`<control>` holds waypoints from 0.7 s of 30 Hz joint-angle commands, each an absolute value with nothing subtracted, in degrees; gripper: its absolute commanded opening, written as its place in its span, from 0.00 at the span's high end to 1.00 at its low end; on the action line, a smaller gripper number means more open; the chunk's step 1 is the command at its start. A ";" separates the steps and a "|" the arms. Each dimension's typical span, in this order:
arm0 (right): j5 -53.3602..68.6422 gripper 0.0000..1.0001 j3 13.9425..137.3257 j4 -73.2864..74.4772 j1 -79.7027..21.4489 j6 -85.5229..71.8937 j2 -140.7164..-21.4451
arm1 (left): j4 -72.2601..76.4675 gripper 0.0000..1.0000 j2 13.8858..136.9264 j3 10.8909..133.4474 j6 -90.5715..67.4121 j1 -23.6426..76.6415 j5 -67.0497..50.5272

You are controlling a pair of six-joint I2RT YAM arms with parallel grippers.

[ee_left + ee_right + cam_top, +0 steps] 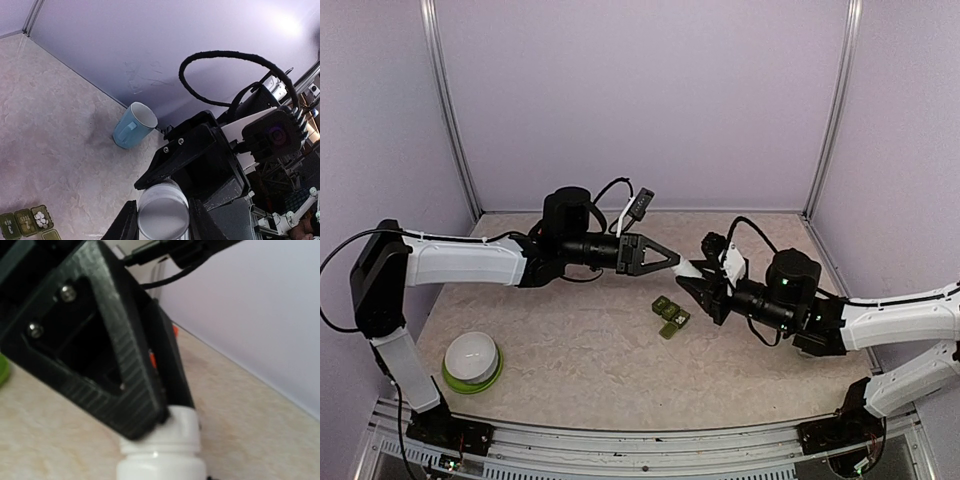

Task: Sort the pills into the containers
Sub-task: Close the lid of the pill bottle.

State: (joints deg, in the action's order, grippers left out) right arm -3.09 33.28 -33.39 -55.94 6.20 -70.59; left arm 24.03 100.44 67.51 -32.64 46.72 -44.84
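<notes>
Both clamped on the bottle (162, 465): left gripper (676, 260) on its cap (182, 426), right gripper (693, 284) on the body; I unscrew next

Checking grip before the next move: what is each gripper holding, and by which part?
Both hold the small white bottle: the left gripper pinches its cap, the right gripper grips its body below the cap.

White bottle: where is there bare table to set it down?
Bare: table between the green-rimmed dish and the containers, and the strip along the near edge. Crowded: centre, where left gripper and right gripper hold the white bottle.
</notes>
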 commanded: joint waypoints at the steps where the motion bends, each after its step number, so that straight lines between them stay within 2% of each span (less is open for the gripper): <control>1: 7.48 0.89 34.28 -37.46 -54.84 -1.14 -67.76 | 24.49 0.69 98.98 65.97 -26.45 48.10 -49.73; 6: 14.62 0.89 34.54 -36.56 -51.98 -7.11 -67.88 | 23.97 0.63 97.17 64.41 -19.99 47.45 -53.19; 10: 15.50 0.89 33.90 -36.33 -51.50 -8.30 -68.11 | 23.73 0.47 95.04 63.11 -17.48 46.50 -53.05; 13: 13.88 0.89 33.32 -35.99 -51.43 -7.15 -67.66 | 26.78 0.30 92.73 61.42 -20.04 45.34 -51.54; 14: 13.12 0.89 33.33 -35.50 -51.50 -6.66 -67.48 | 27.50 0.20 92.00 60.83 -20.76 44.97 -50.76; 15: 12.26 0.89 33.51 -35.03 -51.50 -5.96 -67.23 | 27.74 0.05 91.26 60.31 -22.14 44.50 -49.31; 16: 11.35 0.89 33.62 -34.61 -51.49 -5.44 -66.90 | 27.77 0.02 90.59 59.87 -23.09 44.33 -48.13; 21: 5.91 0.89 35.81 -32.11 -51.43 -2.99 -66.85 | 27.88 0.01 89.30 59.38 -27.88 43.81 -44.13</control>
